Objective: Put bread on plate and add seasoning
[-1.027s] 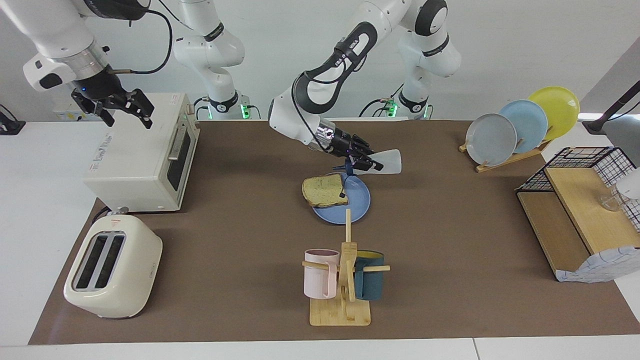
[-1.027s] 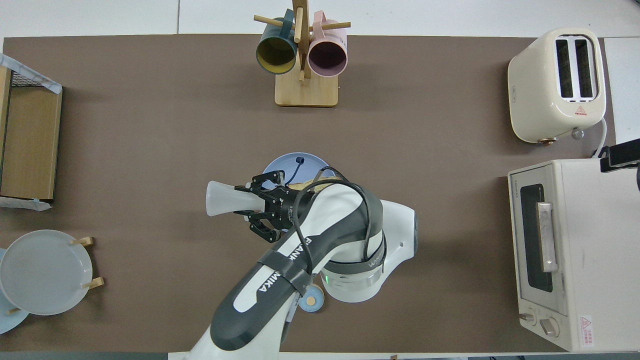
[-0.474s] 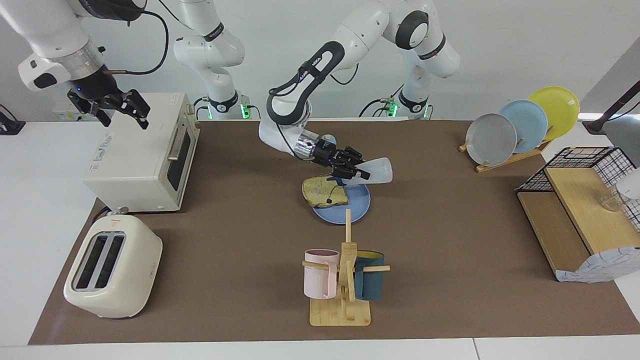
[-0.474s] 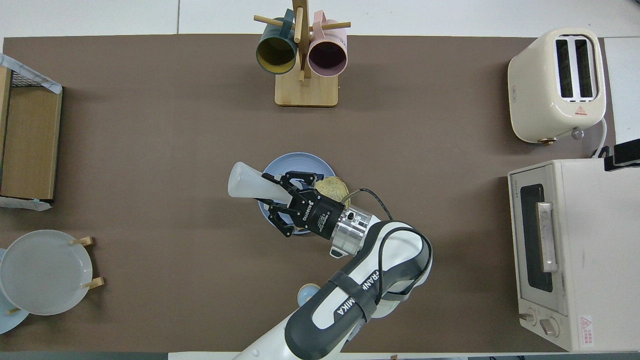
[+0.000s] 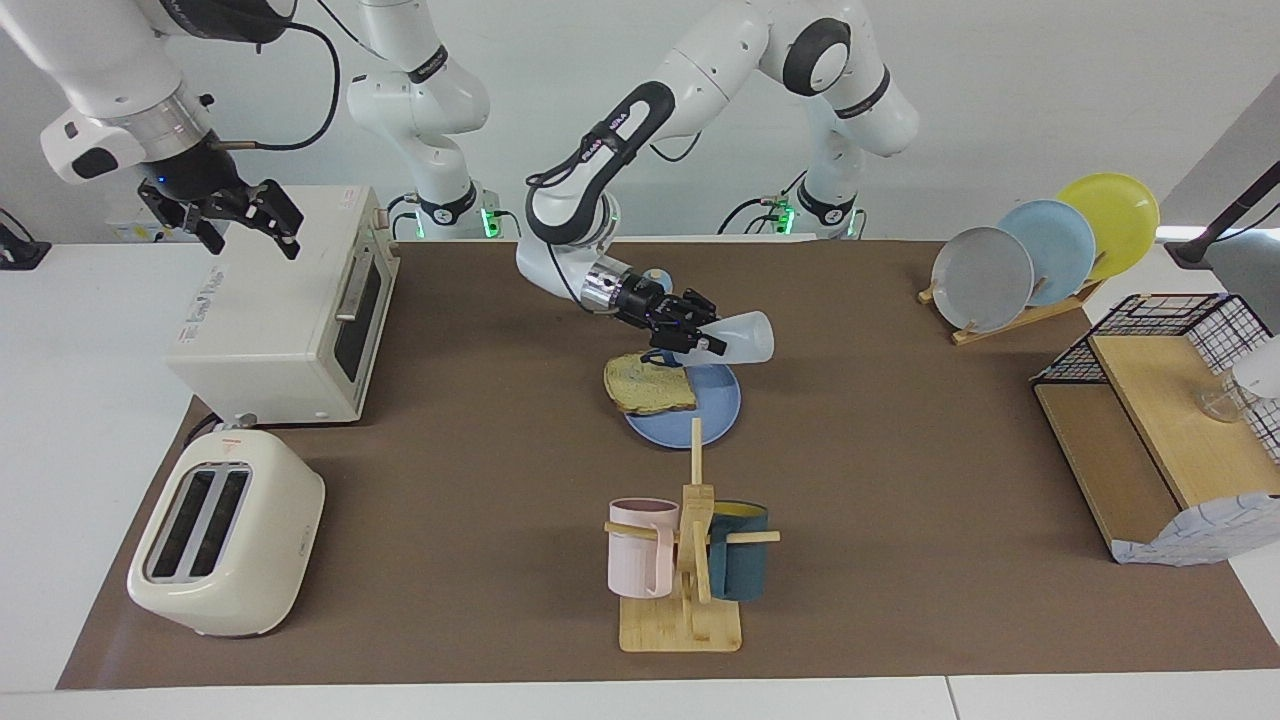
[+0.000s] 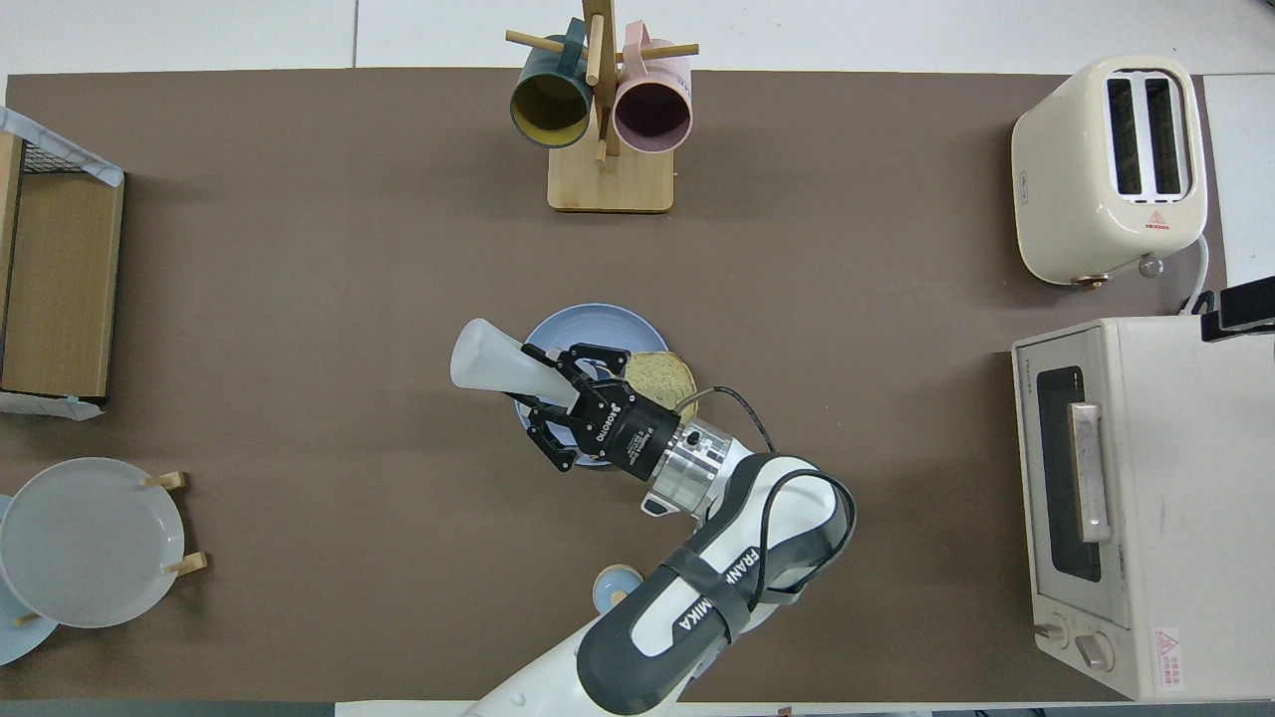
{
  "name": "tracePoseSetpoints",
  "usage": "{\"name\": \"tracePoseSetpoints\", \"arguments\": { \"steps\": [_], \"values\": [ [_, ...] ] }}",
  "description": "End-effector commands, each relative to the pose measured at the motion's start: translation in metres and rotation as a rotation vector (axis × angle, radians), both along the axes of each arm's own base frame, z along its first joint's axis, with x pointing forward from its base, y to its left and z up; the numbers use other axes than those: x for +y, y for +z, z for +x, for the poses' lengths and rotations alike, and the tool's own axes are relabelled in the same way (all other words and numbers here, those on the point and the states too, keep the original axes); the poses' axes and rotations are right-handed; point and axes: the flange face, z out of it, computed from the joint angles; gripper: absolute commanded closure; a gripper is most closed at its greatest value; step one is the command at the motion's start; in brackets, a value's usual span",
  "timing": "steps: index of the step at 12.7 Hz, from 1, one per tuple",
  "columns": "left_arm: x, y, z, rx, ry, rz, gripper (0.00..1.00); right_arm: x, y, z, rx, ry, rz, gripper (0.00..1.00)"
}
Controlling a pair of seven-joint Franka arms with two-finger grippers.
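Note:
The bread (image 5: 648, 385) lies on the periwinkle-blue plate (image 5: 718, 402), on the side toward the right arm's end, overhanging the rim. My left gripper (image 5: 700, 335) is shut on the seasoning bottle (image 5: 742, 338) and holds it tipped nearly sideways just above the plate. Its dark cap end (image 5: 666, 357) hangs over the bread's edge. In the overhead view the left gripper (image 6: 558, 390) and the bottle (image 6: 493, 365) cover part of the plate (image 6: 590, 324) beside the bread (image 6: 662, 373). My right gripper (image 5: 252, 228) is open and waits over the toaster oven.
A toaster oven (image 5: 290, 300) and a cream toaster (image 5: 225, 535) stand at the right arm's end. A mug rack (image 5: 685, 560) stands farther from the robots than the plate. A plate rack (image 5: 1040, 255) and a wooden shelf (image 5: 1160, 430) stand at the left arm's end. A small blue bell (image 6: 616, 590) sits nearer to the robots.
My left arm has swung round and shifted the bottle a little over the plate, with its cap end still by the bread. The right gripper has hardly moved.

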Motion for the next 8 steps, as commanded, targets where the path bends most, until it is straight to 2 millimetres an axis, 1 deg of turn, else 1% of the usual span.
{"name": "tracePoseSetpoints", "arguments": {
  "steps": [1,3,5,6,8],
  "values": [
    [0.031,-0.002,0.033,-0.012,0.015,0.021,1.0,-0.001,0.0,-0.006,0.0,0.007,-0.004,0.0],
    [0.028,0.004,0.036,-0.02,0.018,0.008,1.0,0.0,0.0,-0.006,0.0,0.009,-0.004,0.0],
    [0.016,0.014,0.033,-0.03,0.021,-0.019,1.0,0.0,0.001,-0.006,-0.002,0.007,-0.004,0.0],
    [0.007,0.017,0.026,-0.034,0.013,-0.025,1.0,-0.001,0.001,-0.006,-0.002,0.006,-0.004,0.0],
    [-0.025,0.02,-0.011,-0.01,-0.017,-0.055,1.0,0.0,0.0,-0.006,0.001,0.007,-0.004,0.0]
  ]
}}
